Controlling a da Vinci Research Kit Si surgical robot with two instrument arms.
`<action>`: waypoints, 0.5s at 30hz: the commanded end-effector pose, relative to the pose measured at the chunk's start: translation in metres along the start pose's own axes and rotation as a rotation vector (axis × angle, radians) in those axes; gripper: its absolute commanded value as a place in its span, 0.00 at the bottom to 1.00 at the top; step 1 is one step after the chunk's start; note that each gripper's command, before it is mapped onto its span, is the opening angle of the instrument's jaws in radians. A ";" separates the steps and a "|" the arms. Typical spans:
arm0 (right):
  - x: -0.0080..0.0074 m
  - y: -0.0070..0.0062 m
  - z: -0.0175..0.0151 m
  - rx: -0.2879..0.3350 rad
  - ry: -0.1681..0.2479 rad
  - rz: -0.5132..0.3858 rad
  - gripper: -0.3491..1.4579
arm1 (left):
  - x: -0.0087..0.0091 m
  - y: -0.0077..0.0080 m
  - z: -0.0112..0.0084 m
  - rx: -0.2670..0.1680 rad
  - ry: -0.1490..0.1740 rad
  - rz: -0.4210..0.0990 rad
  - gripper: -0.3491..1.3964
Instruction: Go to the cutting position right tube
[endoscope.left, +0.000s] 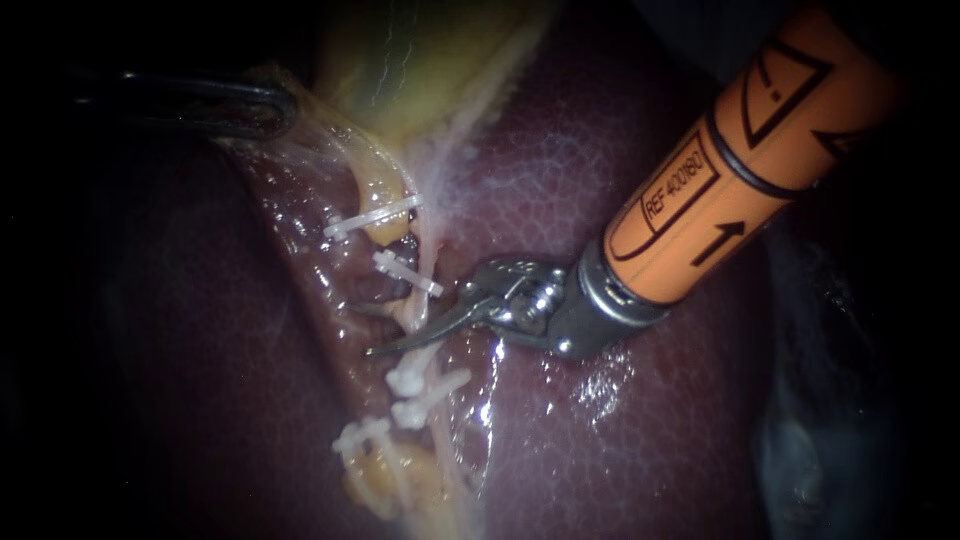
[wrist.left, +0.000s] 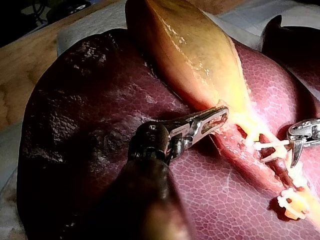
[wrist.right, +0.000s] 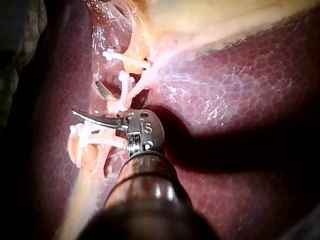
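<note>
- My right instrument (wrist.right: 86, 99) points left in the endoscope view; its pincer is released, with the right tube (endoscope.left: 418, 308) between the blades.
- The tube runs top to bottom between white clips (endoscope.left: 408, 272).
- My left instrument (wrist.left: 212, 121) has its pincer clenched on the gallbladder (wrist.left: 190, 45).

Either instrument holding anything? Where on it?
Left instrument: jaws shut on the gallbladder, at its narrow end. Right instrument: blades open, holding nothing.

The writing we can find in the endoscope view is black print, some framed letters and numbers with a few signs, on the orange shaft (endoscope.left: 720, 170) of our right instrument (endoscope.left: 365, 330), just above its metal collar (endoscope.left: 612, 292). In the right wrist view, small stamped characters stand on the metal joint (wrist.right: 144, 131) behind its jaws.
</note>
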 end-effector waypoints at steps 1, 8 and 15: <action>0.0000 0.0000 0.0001 0.006 0.015 0.000 0.84 | 0.0000 0.0000 0.0000 0.000 0.000 0.000 0.00; 0.0001 0.0000 0.0005 0.061 0.046 -0.009 0.83 | 0.0001 0.0000 0.0002 -0.001 0.000 0.000 0.00; 0.0003 -0.0004 0.0011 0.089 0.052 -0.028 0.83 | 0.0001 0.0001 0.0003 -0.001 0.000 0.000 0.00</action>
